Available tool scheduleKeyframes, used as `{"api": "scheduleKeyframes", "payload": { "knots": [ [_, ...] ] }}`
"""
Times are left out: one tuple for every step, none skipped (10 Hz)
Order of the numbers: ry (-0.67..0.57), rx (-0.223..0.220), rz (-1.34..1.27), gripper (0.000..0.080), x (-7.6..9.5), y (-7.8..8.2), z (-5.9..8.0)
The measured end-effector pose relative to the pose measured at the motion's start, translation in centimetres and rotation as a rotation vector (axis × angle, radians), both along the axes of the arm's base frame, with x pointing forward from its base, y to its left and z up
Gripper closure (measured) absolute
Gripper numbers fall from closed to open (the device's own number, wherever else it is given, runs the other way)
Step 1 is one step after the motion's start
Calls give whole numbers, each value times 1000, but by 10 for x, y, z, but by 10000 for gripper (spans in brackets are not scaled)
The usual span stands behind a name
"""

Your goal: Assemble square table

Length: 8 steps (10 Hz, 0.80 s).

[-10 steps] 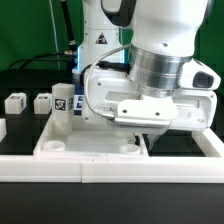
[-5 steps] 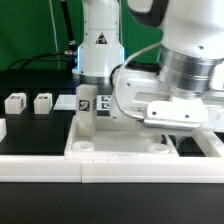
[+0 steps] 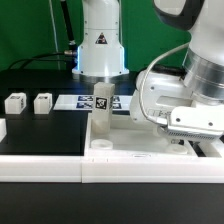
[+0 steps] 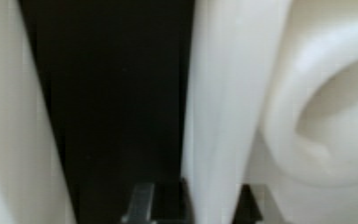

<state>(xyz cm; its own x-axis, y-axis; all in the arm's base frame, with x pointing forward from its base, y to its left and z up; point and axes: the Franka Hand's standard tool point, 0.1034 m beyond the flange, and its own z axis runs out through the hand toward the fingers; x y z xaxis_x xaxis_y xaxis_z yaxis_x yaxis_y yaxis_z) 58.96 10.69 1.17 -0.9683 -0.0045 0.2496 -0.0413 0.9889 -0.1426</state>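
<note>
From across the desk (image 3: 40,135) the square table slab (image 3: 130,138) lies flat, rim upward, just behind the border wall (image 3: 40,168). One leg (image 3: 101,106) stands upright at the slab's far corner toward the exterior view's left, its long axis vertical, and a loose leg (image 3: 42,102) sits well apart. The arm's bulk hides the grip here. The wrist view shows the tool (image 4: 197,205), its dark fingers (image 4: 142,203) closed narrowly on the slab's rim wall beside a round socket (image 4: 336,110).

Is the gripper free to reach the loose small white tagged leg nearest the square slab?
Probably not yet: the gripper looks shut on the rim of the white plastic square slab. Otherwise nothing blocks the small white tagged leg.
</note>
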Motion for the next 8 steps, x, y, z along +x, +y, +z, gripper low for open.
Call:
{"api": "scheduleKeyframes", "payload": {
  "knots": [
    [3,-2,-3,729,-1,-3,0],
    [4,-2,-7,729,-2,-4,-1],
    [4,-2,-7,729,-2,-4,-1],
    [4,-2,-8,729,-2,-4,-1],
    [4,-2,-8,729,-2,-4,-1],
    [0,8,-11,729,0,-4,-1],
    [1,25,-24,729,0,-3,-2],
    [4,27,-28,729,1,0,-2]
  ]
}}
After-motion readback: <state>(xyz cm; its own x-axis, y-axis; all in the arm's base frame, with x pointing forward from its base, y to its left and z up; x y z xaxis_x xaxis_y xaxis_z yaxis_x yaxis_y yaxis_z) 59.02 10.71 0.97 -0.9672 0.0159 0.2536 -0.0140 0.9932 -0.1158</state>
